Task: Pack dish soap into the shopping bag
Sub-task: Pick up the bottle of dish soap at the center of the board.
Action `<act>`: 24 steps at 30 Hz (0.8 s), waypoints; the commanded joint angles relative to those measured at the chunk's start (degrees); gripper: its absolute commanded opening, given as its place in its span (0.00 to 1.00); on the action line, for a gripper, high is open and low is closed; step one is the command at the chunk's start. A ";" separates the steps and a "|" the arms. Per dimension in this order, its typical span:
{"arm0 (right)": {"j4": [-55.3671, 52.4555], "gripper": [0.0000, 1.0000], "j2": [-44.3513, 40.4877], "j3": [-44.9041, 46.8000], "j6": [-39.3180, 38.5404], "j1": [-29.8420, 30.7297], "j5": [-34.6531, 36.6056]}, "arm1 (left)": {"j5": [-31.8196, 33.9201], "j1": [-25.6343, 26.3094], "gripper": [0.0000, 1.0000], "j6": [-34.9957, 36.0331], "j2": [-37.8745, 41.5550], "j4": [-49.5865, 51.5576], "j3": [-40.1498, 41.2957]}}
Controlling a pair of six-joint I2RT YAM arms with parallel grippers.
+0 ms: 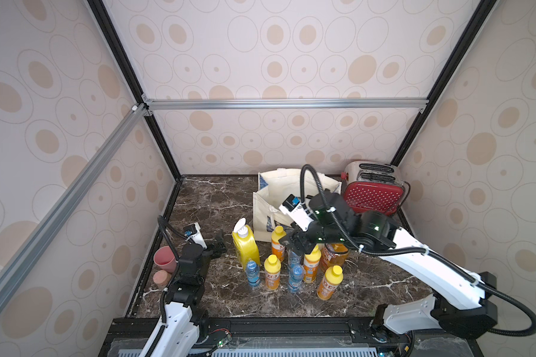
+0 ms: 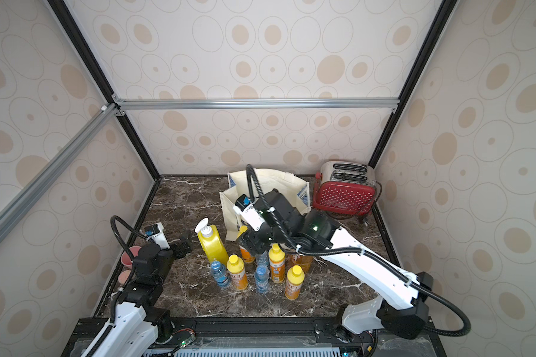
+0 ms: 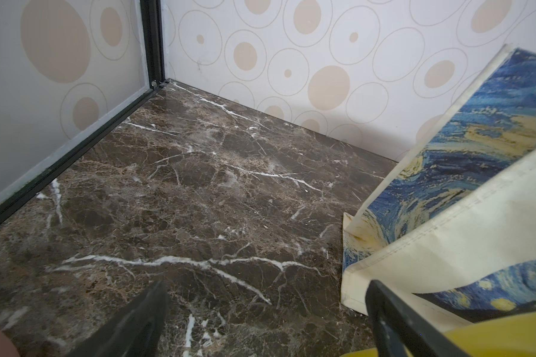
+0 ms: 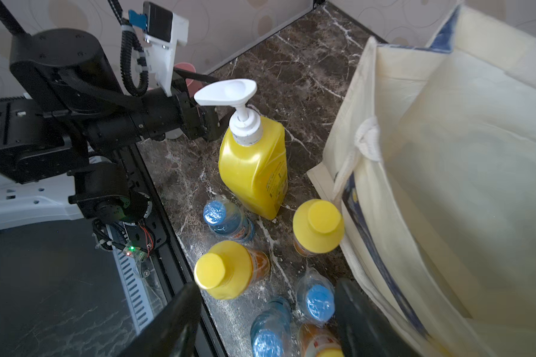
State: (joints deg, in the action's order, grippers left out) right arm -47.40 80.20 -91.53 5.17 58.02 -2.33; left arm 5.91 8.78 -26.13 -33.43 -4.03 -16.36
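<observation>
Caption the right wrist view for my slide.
Open right pincer above small soap bottles and water bottles, with yellow pump bottle and shopping bag close by.

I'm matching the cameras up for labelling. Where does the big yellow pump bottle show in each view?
Top view: the big yellow pump bottle stands upright just in front of the shopping bag's left corner.
Top view: same spot, with the bag behind it.
Left wrist: only a yellow sliver, probably this bottle, by the bag's foot.
Right wrist: whole and upright, beside the bag.
Shared landmark: the bag.
</observation>
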 commanded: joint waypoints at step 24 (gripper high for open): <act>5.23 0.73 20.99 -13.53 -3.73 3.46 -3.00 | 3.68 -0.14 0.95 -4.09 11.11 13.78 -6.66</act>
State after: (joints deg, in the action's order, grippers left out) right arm -43.16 99.79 -102.67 2.22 60.75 -3.33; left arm 9.15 8.78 -29.21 -22.09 9.15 -22.20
